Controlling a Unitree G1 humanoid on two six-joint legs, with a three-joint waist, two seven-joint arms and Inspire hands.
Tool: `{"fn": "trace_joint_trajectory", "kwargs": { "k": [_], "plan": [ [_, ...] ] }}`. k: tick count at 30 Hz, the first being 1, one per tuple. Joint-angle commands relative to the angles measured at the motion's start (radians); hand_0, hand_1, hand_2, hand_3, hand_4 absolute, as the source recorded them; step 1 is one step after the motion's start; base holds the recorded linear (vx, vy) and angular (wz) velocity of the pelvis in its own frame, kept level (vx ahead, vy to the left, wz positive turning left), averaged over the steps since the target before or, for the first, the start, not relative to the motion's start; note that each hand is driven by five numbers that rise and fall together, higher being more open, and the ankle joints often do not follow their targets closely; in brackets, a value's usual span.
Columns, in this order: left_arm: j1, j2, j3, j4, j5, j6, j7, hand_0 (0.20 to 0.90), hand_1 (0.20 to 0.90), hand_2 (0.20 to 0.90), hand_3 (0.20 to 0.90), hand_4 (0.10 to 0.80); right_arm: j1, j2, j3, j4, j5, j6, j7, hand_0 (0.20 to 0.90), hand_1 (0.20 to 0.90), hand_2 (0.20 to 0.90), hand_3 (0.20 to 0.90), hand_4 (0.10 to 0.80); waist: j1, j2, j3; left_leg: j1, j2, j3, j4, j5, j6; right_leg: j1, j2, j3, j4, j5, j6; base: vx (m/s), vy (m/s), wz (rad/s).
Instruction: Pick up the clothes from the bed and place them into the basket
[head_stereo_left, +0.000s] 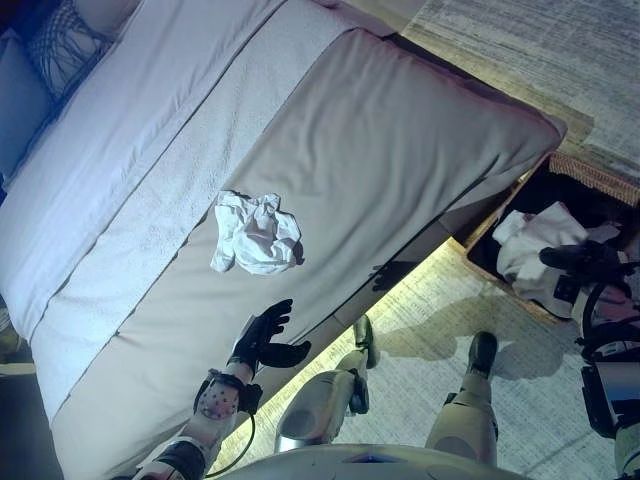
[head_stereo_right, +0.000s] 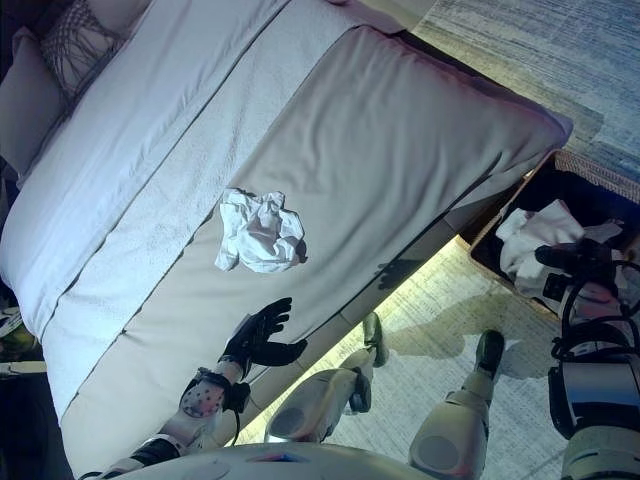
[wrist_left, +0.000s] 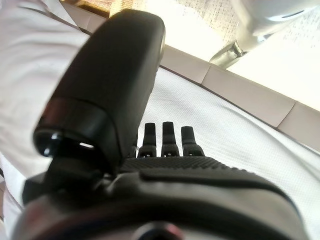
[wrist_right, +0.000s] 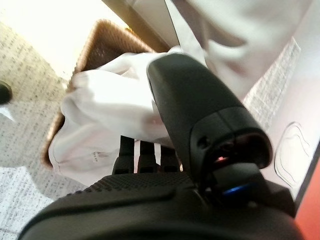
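Head views dim, bluish; bed (head_stereo_left: 380, 150) evenly lit, soft shadow beside crumpled cloth (head_stereo_left: 257, 234). Warm glow strip along bed base, spilling onto rug (head_stereo_left: 430, 300). Basket (head_stereo_left: 590, 178) interior dark. Wrist views: floor blown out white, left hand (wrist_left: 165, 140) and right hand (wrist_right: 145, 155) blurred close up.

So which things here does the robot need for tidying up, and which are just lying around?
For the job:
crumpled white clothes on the bed
basket, white clothes already inside
left robot hand, open
right robot hand, over the basket

Just lying about:
patterned pillow
rug
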Motion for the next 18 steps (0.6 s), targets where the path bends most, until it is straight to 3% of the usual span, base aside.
{"fn": "trace_joint_trajectory", "kwargs": {
  "k": [1,6,12,16,18],
  "plan": [
    [-0.053,0.087,0.036,-0.002,-0.041,-0.037,-0.007,0.9,0.9,0.9,0.9,0.8,-0.06,-0.052,0.031,-0.031,0.021,-0.027,-0.039,0.9,0.9,0.9,0.9,0.8,0.003,-0.036,-0.004,0.002,-0.001,-0.02,0.01,-0.088,-0.007,-0.073,0.001,-0.018,0.181,-0.056,-0.046,0.0,0.0,0.0],
    [-0.057,0.08,0.046,0.014,-0.045,-0.037,-0.008,0.9,0.9,0.9,0.9,0.8,0.007,0.031,0.01,0.004,0.037,-0.029,-0.006,0.9,0.9,0.9,0.9,0.8,0.003,-0.052,-0.024,0.023,0.005,-0.018,0.008,-0.094,-0.01,-0.041,0.008,-0.025,0.161,-0.052,-0.044,0.014,-0.016,0.08],
    [-0.049,0.066,0.077,0.034,-0.002,-0.021,0.007,0.9,0.9,0.9,0.9,0.8,0.176,0.216,0.045,0.019,0.03,-0.064,-0.028,0.9,0.9,0.9,0.9,0.8,0.01,-0.108,-0.054,0.061,0.025,-0.023,0.004,-0.099,-0.015,0.033,0.026,-0.039,0.098,-0.028,-0.042,0.046,-0.096,0.08],
    [-0.029,0.044,0.088,0.051,0.019,-0.015,0.033,0.9,0.9,0.9,0.9,0.8,0.268,0.316,0.068,0.029,0.036,-0.133,-0.001,0.9,0.9,0.9,0.9,0.8,0.021,-0.146,-0.084,0.082,0.046,-0.026,0.003,-0.097,-0.021,0.073,0.041,-0.051,0.078,-0.025,-0.047,0.076,-0.06,0.07],
    [-0.017,0.025,0.103,0.068,0.039,-0.004,0.038,0.9,0.9,0.9,0.9,0.8,0.322,0.38,0.101,-0.004,0.033,-0.207,0.007,0.9,0.9,0.9,0.9,0.8,0.028,-0.171,-0.105,0.096,0.06,-0.012,0.01,-0.096,-0.026,0.1,0.05,-0.071,0.083,-0.035,-0.056,0.168,-0.037,-0.01]
  ]
}}
